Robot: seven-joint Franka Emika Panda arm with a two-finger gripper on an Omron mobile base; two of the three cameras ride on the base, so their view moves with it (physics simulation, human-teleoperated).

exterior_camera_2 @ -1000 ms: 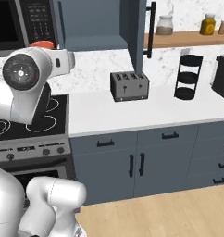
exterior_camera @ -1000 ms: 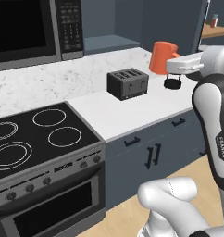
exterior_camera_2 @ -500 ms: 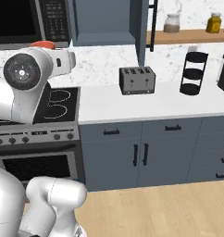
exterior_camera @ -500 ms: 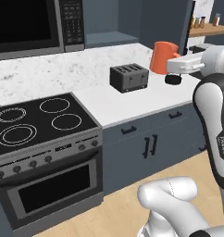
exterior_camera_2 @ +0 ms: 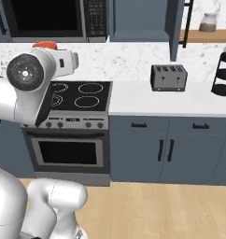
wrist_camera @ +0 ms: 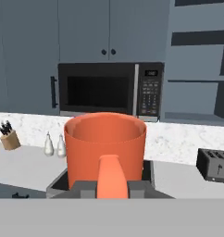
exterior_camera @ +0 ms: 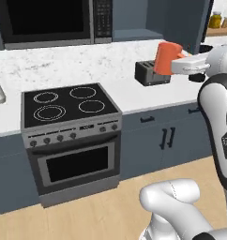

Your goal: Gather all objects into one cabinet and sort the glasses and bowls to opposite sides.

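The slate-blue wall cabinets (wrist_camera: 109, 28) span the top of the hand view, two closed doors with small dark knobs above the microwave (wrist_camera: 110, 89), and open shelves (wrist_camera: 197, 81) stand to its right. In the right base view a tall cabinet door (exterior_camera_2: 174, 28) with a long black bar handle (exterior_camera_2: 184, 23) stands open beside a wooden wall shelf (exterior_camera_2: 206, 36) that carries a glass jar.

Below runs the white desk (exterior_camera: 134, 96), its marbled backsplash behind it and slate-blue drawers and doors under it. The stove (exterior_camera: 68, 107) is set into the desk, with four ring burners on a black top, a row of knobs and an oven door beneath.

The white arm (exterior_camera: 218, 93) rises at the right of the left base view and reaches left over the desk. At its end the tool (exterior_camera: 174, 65) is closed on an orange cup (exterior_camera: 166, 58), held well above the desk and in front of the toaster in that view. In the hand view the cup (wrist_camera: 104, 148) sits upright between the tips — open mouth up, empty, with an orange tab low on its near side.

The dark toaster (exterior_camera_2: 169, 77) stands on the desk to the right of the stove, near the backsplash. A black rack (exterior_camera_2: 223, 74) stands further right at the picture's edge.

Small things last — a knife block (wrist_camera: 9, 137) and two pale shakers (wrist_camera: 54, 145) stand on the desk left of the stove in the hand view.
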